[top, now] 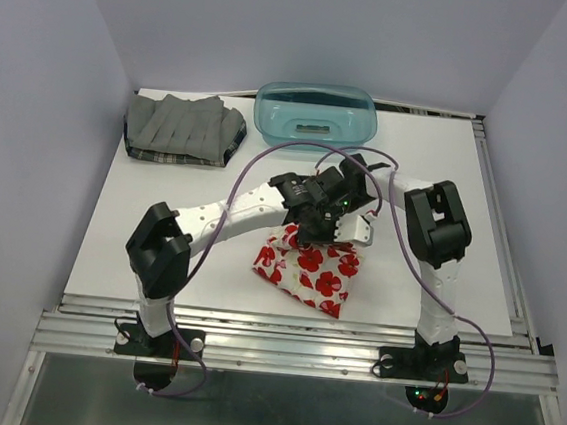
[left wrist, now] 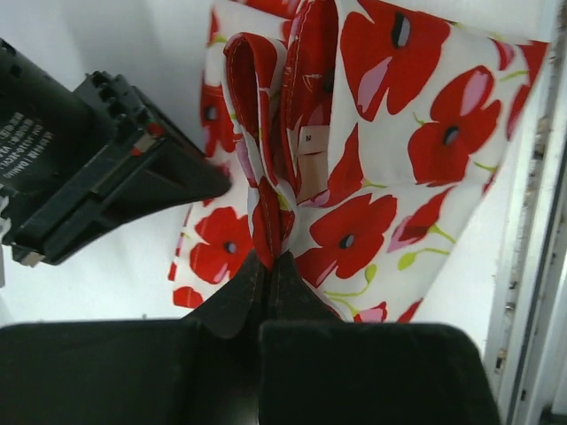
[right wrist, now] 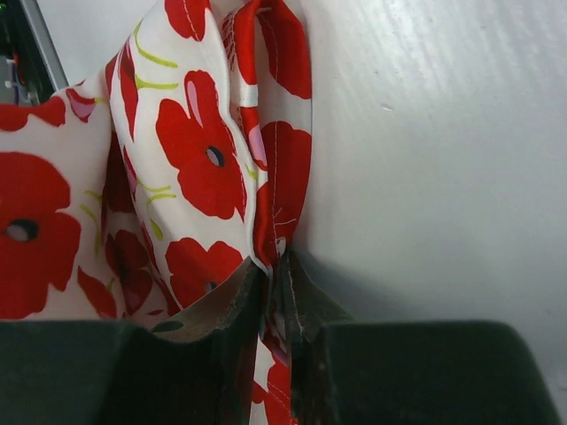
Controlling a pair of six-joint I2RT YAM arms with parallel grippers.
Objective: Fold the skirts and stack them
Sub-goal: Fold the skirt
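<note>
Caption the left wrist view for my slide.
Left hand pinches a raised fold of the red-flowered white skirt.

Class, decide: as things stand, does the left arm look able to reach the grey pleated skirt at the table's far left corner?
Probably not yet. The left gripper is shut on the white red-poppy skirt, so it must release first; the white table toward the grey pleated skirt looks unobstructed.

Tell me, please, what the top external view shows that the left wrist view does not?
Only top external: the grey skirt folded on the plaid skirt at the far left, and the teal basket. Only left wrist: the left gripper with fingers pinched shut on a fold of the red-flowered skirt, and a label inside it. Both: that skirt and the white table.
</note>
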